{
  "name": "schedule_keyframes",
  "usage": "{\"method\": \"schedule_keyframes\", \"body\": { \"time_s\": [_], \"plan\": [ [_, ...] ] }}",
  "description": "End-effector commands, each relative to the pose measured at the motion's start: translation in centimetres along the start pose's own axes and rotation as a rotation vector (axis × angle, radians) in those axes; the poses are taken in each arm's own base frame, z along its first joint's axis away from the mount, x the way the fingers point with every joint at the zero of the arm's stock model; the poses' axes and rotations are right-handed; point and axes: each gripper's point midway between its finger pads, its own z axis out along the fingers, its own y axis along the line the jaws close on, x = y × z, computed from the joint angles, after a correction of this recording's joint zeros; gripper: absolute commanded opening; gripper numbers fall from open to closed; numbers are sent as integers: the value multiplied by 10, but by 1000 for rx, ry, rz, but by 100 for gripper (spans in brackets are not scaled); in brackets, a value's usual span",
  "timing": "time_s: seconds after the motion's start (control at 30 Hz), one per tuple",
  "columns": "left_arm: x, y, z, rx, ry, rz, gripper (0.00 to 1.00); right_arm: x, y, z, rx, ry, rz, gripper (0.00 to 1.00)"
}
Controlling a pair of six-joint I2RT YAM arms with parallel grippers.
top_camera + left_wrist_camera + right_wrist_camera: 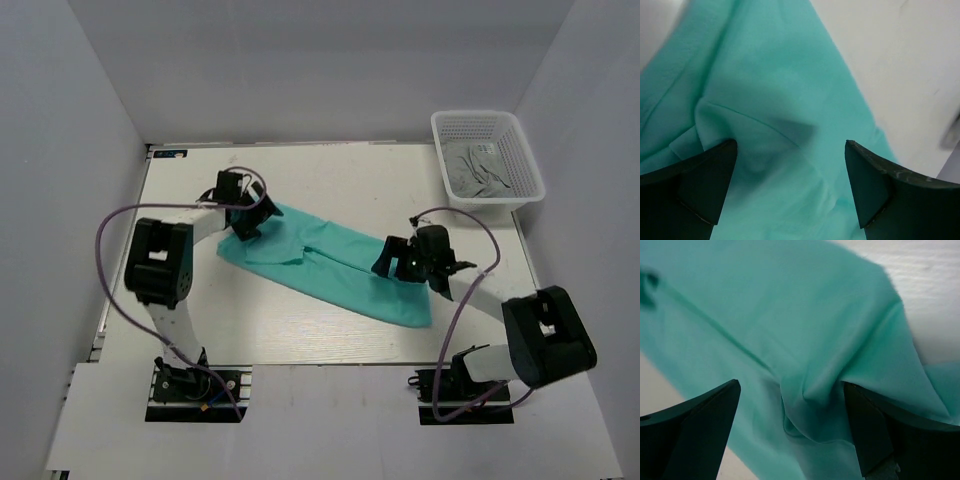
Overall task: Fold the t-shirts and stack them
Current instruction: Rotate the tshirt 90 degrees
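A turquoise-green t-shirt (330, 265) lies as a long band slanting from upper left to lower right on the white table. My left gripper (247, 213) sits over its upper left end, jaws wide apart, with flat cloth (785, 135) between them. My right gripper (400, 262) sits over its right part, jaws wide apart, with a raised fold of cloth (810, 395) between them and cloth draped against the right finger (875, 425). Neither gripper pinches the cloth.
A white mesh basket (520, 150) stands at the back right with grey cloth (475, 170) in it. Purple cables loop from both arms. White walls close in the table at left, back and right.
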Motion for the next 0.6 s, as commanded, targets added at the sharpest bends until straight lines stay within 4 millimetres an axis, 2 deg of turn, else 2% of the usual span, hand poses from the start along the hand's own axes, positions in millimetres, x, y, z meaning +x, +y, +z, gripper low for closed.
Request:
{"method": "schedule_keyframes", "body": {
  "time_s": [0.0, 0.03, 0.07, 0.1, 0.13, 0.17, 0.2, 0.23, 0.27, 0.3, 0.4, 0.43, 0.47, 0.5, 0.53, 0.57],
  "plan": [
    [-12, 20, 57, -127, 45, 42, 100, 88, 7, -15, -80, 230, 1, 90],
    [-14, 17, 69, -129, 77, 53, 100, 100, 17, -21, -145, 266, -2, 90],
    [-47, -16, 79, -64, 29, 78, 100, 106, 21, -24, -164, 286, -9, 90],
    [-39, -4, 109, -84, 81, 67, 100, 118, 31, -30, -188, 321, -45, 90],
    [-43, -14, 123, -68, 74, 79, 100, 122, 37, -34, -209, 335, -61, 90],
    [-65, -46, 129, -12, 47, 98, 100, 133, 41, -40, -222, 385, -78, 90],
    [-65, -58, 138, 35, 82, 99, 100, 142, 43, -46, -225, 420, -83, 90],
    [-51, -49, 167, 29, 129, 97, 100, 153, 51, -51, -249, 454, -123, 90],
    [-65, -81, 171, 89, 84, 118, 100, 163, 56, -58, -283, 498, -131, 90],
    [-65, -92, 187, 135, 81, 124, 100, 173, 61, -63, -292, 537, -136, 90],
    [-52, -129, 202, 269, 93, 130, 100, 198, 74, -75, -364, 637, -184, 90],
    [-55, -134, 205, 297, 83, 119, 100, 207, 77, -77, -382, 665, -220, 90],
    [-49, -143, 209, 321, 78, 114, 100, 216, 78, -81, -397, 691, -243, 90],
    [-44, -157, 214, 380, 61, 123, 100, 217, 86, -78, -424, 692, -263, 90],
    [-49, -164, 215, 404, 46, 102, 100, 223, 88, -80, -440, 714, -290, 89],
    [-44, -172, 217, 426, 41, 117, 100, 225, 90, -78, -448, 716, -305, 84]
  ]
}}
